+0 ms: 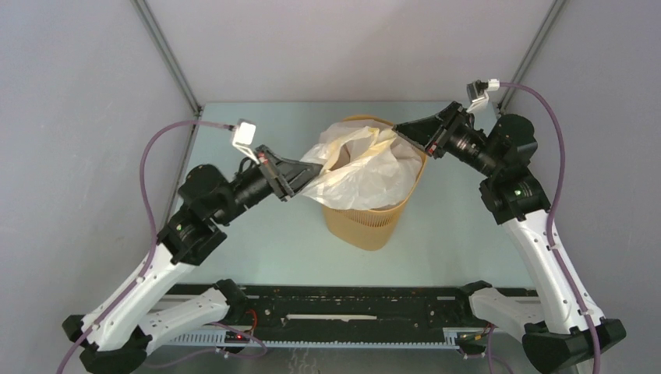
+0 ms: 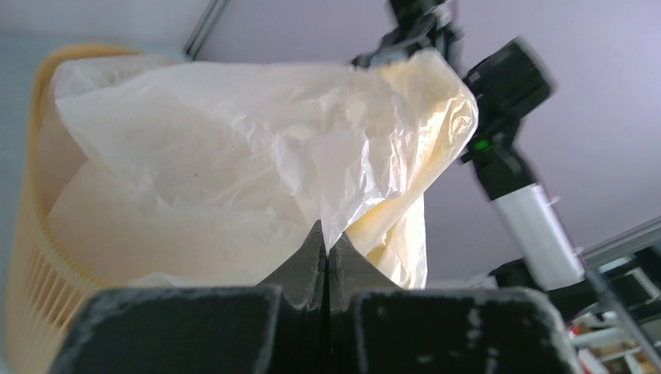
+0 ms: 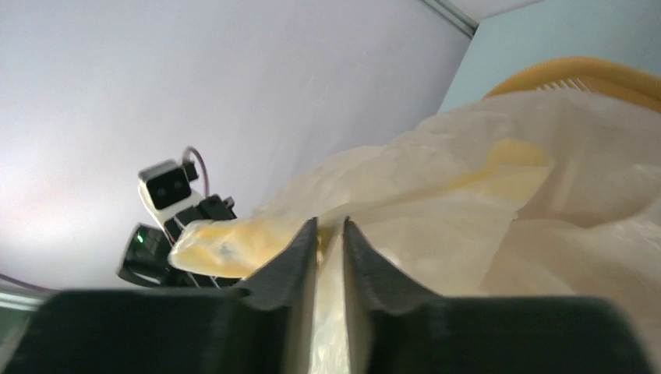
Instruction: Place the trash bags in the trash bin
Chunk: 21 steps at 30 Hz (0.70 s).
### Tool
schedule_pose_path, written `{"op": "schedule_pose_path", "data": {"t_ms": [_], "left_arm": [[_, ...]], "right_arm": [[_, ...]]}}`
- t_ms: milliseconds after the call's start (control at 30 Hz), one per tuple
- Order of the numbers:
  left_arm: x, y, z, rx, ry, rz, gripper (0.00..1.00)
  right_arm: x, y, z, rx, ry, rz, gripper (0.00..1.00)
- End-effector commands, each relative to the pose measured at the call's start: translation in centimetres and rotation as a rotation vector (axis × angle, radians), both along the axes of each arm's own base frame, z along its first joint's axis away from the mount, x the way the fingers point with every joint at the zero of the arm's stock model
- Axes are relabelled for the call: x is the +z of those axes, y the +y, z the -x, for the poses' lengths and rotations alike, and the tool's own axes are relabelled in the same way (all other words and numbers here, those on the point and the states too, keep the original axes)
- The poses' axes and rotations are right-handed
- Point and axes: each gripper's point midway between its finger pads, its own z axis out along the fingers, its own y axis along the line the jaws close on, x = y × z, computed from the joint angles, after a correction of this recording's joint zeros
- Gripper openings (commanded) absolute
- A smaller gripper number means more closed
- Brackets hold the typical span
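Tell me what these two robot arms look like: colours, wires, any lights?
The left arm and right arm match: white shells on the lower links, black round joints above, ending in black wedge-shaped jaws. A purple cable loops along each to a small white camera box by the wrist. A tiny green light glows on a right-arm joint.

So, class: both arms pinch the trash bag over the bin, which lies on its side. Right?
No: the top external view shows the trash bin standing upright; only the left fingers pinch the trash bag over it; the right fingers are slightly open around it.
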Motion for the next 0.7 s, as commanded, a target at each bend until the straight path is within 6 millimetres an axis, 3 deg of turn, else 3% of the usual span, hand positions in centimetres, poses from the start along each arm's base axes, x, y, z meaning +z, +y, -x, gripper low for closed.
{"op": "schedule_pose_path", "data": {"t_ms": [0, 233, 300, 533, 667], "left_arm": [[4.8, 0.6, -0.2, 0.031, -0.118, 0.279, 0.00], [5.9, -0.5, -1.0, 0.013, -0.117, 0.346, 0.00], [6.2, -0.7, -1.2, 0.010, -0.126, 0.347, 0.00], [6.5, -0.7, -2.5, 0.055, -0.117, 0.403, 0.00], [7.1, -1.1, -2.9, 0.015, -0.082, 0.487, 0.00]], "right_arm": [[0.7, 0.2, 1.7, 0.067, 0.085, -0.068, 0.36], [-0.5, 0.8, 4.1, 0.122, 0.092, -0.001, 0.82], [-0.3, 0.6, 4.6, 0.120, 0.108, -0.003, 0.91], [-1.9, 0.0, 6.0, 0.087, 0.094, 0.096, 0.91], [-2.3, 0.5, 5.6, 0.102, 0.062, 0.131, 0.64]]}}
